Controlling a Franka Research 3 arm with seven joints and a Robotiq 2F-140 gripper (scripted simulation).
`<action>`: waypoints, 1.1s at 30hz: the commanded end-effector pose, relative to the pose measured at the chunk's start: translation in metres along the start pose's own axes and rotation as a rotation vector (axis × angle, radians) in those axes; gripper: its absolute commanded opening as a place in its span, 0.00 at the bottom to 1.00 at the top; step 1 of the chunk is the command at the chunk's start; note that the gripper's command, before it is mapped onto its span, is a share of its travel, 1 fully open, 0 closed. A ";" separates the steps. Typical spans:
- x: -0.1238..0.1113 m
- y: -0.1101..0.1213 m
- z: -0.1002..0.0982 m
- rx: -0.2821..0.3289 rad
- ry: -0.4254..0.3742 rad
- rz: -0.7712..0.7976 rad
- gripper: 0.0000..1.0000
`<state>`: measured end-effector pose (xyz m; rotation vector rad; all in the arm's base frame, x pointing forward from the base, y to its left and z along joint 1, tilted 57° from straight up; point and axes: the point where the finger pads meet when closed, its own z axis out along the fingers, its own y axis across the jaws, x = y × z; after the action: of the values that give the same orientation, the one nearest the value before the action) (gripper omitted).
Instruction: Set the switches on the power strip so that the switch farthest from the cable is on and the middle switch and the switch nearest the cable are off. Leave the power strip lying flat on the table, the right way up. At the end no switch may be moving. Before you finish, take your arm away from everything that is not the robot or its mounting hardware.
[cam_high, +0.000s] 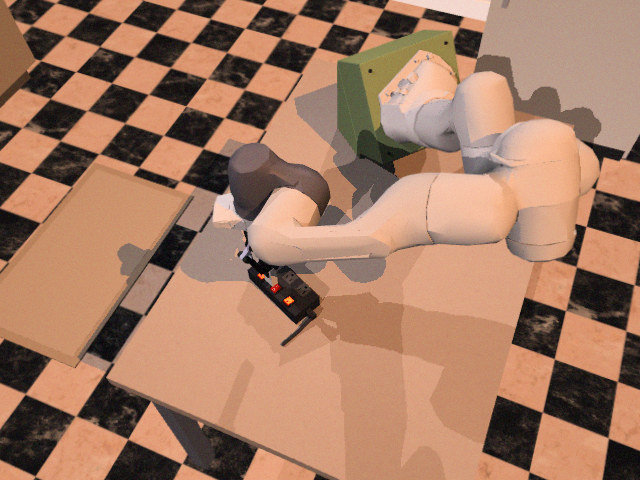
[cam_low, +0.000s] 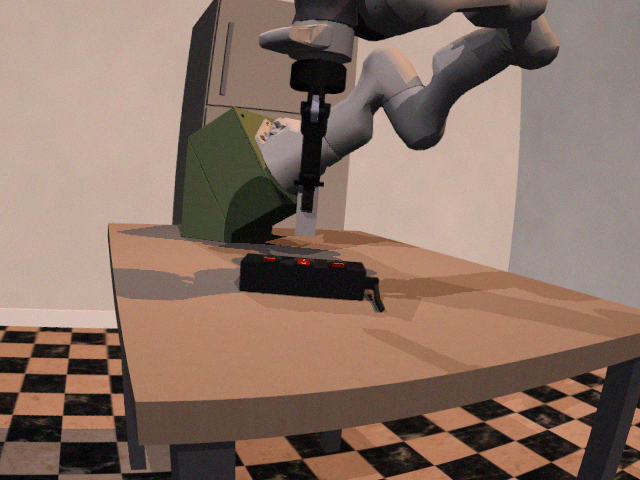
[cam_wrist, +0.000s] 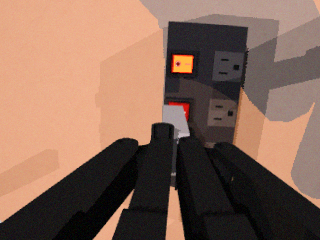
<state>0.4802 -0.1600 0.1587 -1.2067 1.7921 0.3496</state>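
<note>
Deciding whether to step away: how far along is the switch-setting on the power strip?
Done: the power strip lies flat, right way up, and the middle switch looks dull red, seemingly off. In hand: the shut, empty gripper hovers above the strip, touching nothing. Left: the switch nearest the cable glows bright orange, so it needs turning off; the farthest switch shows red, its state unclear.

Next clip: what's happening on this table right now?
A single robot arm is working the switches of a black power strip lying flat on the table. Its pincer is shut on nothing and hangs above the strip, apart from it in the exterior view. The switch nearest the cable glows bright orange; the middle switch looks a duller red. The far switch is partly hidden under the arm, so its state is unclear.
</note>
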 end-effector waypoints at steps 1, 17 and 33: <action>-0.001 0.000 -0.002 -0.001 -0.001 0.004 0.00; -0.047 -0.001 -0.016 -0.001 -0.001 0.004 0.00; -0.047 -0.001 -0.016 -0.001 -0.001 0.004 0.00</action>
<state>0.4781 -0.1465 0.2056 -1.2089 1.7884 0.3378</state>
